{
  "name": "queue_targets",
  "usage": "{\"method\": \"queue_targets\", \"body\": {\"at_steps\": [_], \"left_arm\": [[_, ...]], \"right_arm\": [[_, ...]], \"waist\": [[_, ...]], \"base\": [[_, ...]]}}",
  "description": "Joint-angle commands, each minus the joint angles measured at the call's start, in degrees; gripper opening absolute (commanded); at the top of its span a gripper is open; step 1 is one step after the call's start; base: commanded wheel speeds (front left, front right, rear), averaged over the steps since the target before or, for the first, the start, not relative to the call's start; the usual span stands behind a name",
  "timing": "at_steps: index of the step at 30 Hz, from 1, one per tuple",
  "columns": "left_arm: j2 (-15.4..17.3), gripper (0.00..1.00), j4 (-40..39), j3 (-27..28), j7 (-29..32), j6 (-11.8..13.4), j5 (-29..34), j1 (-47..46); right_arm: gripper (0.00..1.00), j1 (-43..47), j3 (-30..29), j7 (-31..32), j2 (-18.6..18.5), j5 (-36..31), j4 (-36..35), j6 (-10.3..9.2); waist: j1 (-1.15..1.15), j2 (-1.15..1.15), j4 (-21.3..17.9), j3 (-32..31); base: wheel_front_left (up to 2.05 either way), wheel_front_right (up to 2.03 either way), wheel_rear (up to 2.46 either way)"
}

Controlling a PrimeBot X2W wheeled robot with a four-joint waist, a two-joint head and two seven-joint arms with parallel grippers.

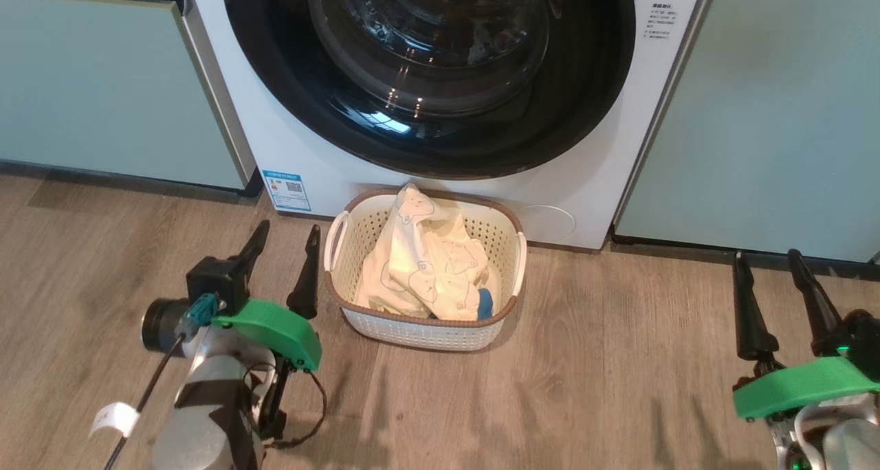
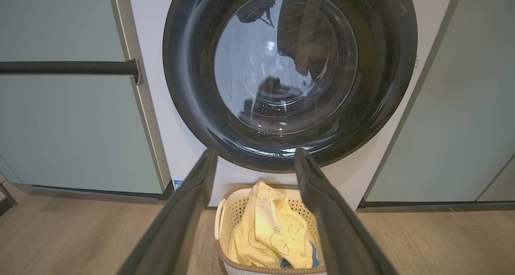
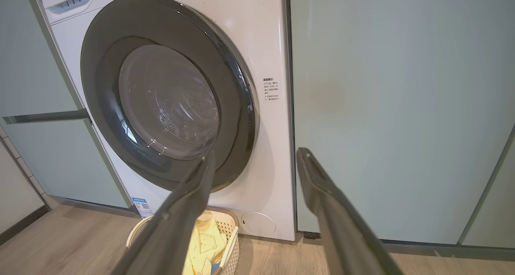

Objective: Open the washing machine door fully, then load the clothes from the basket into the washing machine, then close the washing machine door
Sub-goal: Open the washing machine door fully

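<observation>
Before washing machine (image 1: 302, 147), cream perforated basket (image 1: 426, 329), brown-rimmed.

Silver forearm (image 1: 199, 422), green wrist cover (image 1: 275, 329), black 2-fingered left hand (image 1: 289, 227).

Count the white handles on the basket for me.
2. One handle sits on the basket's left end, nearest the left gripper; the other handle is on its right end. None seem hidden.

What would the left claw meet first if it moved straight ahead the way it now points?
Most likely the closed washing machine door, on its black rim or glass; depth is hard to judge. The open left claw aims above the basket.
</observation>
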Motion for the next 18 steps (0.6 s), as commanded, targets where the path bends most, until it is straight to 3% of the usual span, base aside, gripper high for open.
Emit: {"method": "queue_targets", "body": {"at_steps": [1,3,5,6,8,9,18], "left_arm": [[1.1,1.0,-1.6,1.6,-0.4,-0.2,0.0,-2.8],[1.0,1.0,-1.6,1.6,-0.4,-0.2,0.0,-2.8],[1.0,1.0,-1.5,1.6,-0.4,-0.2,0.0,-2.8],[1.0,1.0,-1.5,1.5,-0.4,-0.2,0.0,-2.7],[1.0,1.0,-1.6,1.3,-0.4,-0.1,0.1,-2.6],[1.0,1.0,-1.6,1.2,-0.4,-0.1,0.1,-2.6],[0.8,1.0,-1.7,-0.1,-0.4,0.3,-0.2,-2.3]], "right_arm": [[1.0,-3.0,1.3,-0.5,-0.7,0.7,-1.9,-0.19],[1.0,-3.1,1.2,-0.5,-0.7,2.2,-2.0,-0.19],[0.71,-3.4,1.1,-0.5,-0.7,4.6,-1.6,-0.19],[0.49,-3.7,0.9,-0.5,-0.7,6.2,-1.4,-0.19],[0.28,-4.4,0.9,-0.5,-0.7,9.6,-0.8,-0.19],[0.0,-4.8,0.6,-0.5,-0.7,12.6,-0.3,-0.19],[0.0,-10.8,-2.1,-0.5,-0.7,37.8,4.8,-0.19]], "waist": [[0.0,0.0,0.0,0.0],[0.0,0.0,0.1,0.0],[0.0,0.0,0.2,0.0],[0.0,0.0,0.2,0.1],[0.0,0.0,0.3,0.1],[0.0,0.0,0.3,0.1],[0.0,0.0,1.4,1.2]], "base": [[0.0,0.0,0.0],[0.0,0.0,0.0],[0.0,0.0,0.0],[0.0,0.0,0.0],[0.0,0.0,0.0],[0.0,0.0,0.0],[0.0,0.0,0.0]]}}
